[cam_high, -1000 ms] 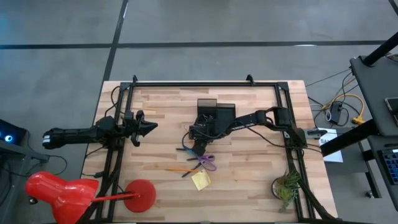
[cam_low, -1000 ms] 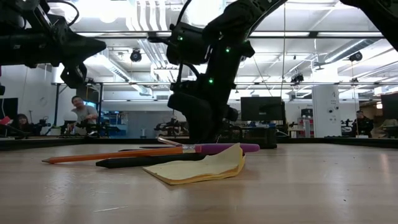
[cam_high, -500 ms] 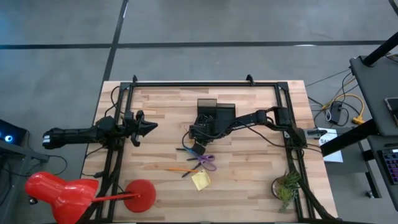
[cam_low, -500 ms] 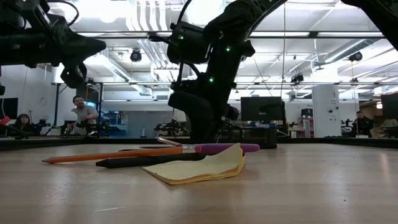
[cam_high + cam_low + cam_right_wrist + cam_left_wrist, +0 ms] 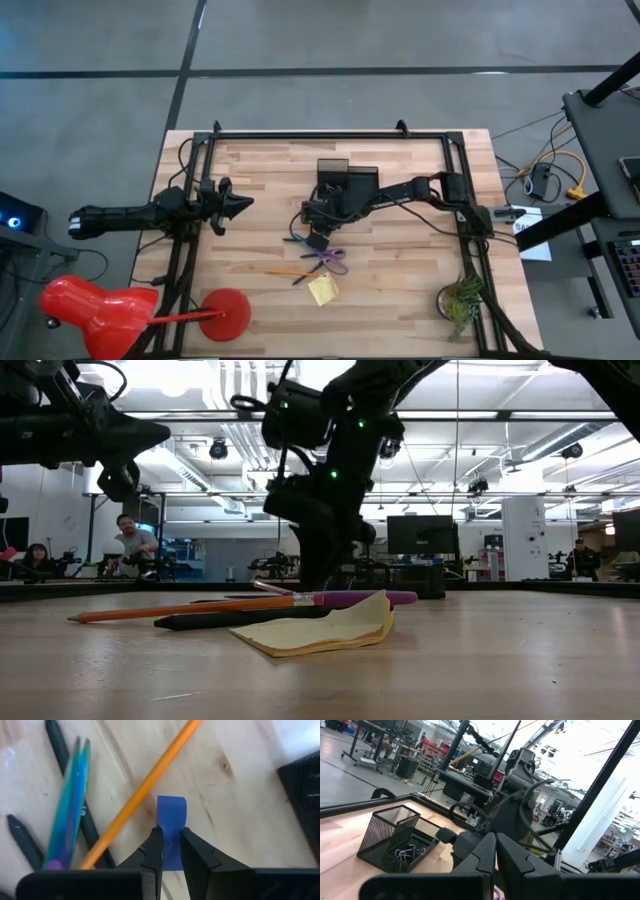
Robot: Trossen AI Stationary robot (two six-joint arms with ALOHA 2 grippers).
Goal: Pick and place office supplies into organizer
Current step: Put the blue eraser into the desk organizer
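My right gripper (image 5: 317, 238) hangs over the table's middle, just near of the black mesh organizer (image 5: 346, 181), and is shut on a flat blue strip (image 5: 171, 810). Below it lie an orange pencil (image 5: 140, 790), the purple-handled scissors (image 5: 331, 261) with their blades (image 5: 70, 805), and black pens (image 5: 60, 750), all flat on the wood. The yellow sticky-note pad (image 5: 322, 290) rests nearer, its edge curled up (image 5: 320, 632). Metal clips (image 5: 409, 853) lie in the organizer's low compartment. My left gripper (image 5: 243, 204) waits shut, above the table's left part. My right gripper pinches the blue strip between its two fingers (image 5: 154, 845), coming from above and pointing down. The strip's free end (image 5: 171, 802) sticks out past the fingertips above the pencil. Whether that end touches the table I cannot tell.
A small green plant (image 5: 460, 300) stands at the near right corner. A red lamp-like object (image 5: 130, 310) sits at the near left corner. The black frame rails (image 5: 330, 133) run along the far edge and both sides. Bare wood lies right of the organizer.
My right arm has risen a little over the supplies, its wrist shifting slightly toward the table's left. The pens, pencil, scissors and pad have stayed where they were.
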